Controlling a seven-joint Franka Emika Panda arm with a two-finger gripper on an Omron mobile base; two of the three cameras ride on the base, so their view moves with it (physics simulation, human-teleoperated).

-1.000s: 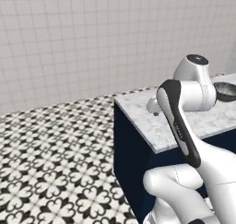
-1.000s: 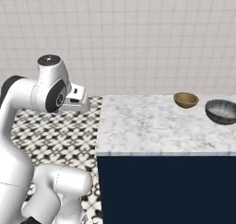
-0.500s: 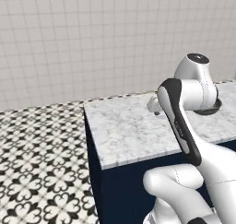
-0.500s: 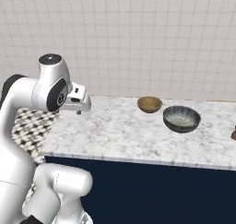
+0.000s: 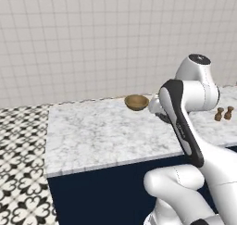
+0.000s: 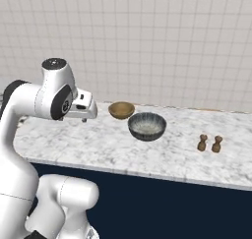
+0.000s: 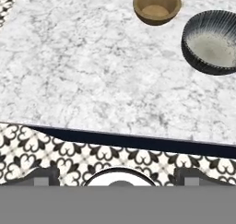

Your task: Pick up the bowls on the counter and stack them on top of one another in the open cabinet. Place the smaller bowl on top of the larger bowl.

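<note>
Now the whole scene has slid across both base views since half a second ago, so the camera has moved with the base; the things on the counter have not shifted among themselves. In the right base view the counter spans the full width, where a second ago only its left corner showed. The tan wooden bowl stands near the tiled wall, and the larger dark ribbed bowl sits just beside it, nearer the front edge; the two look close but apart. Two small brown shakers stand upright well to the right of the bowls; at the earlier moment only an edge of them showed.

In the left base view the wooden bowl is in plain sight on the counter, where half a second ago the arm hid it.

The gripper hangs over the floor in front of the counter, away from both bowls. In the hand view the wooden bowl and the dark bowl lie far ahead. The fingers stand wide apart, holding nothing.
</note>
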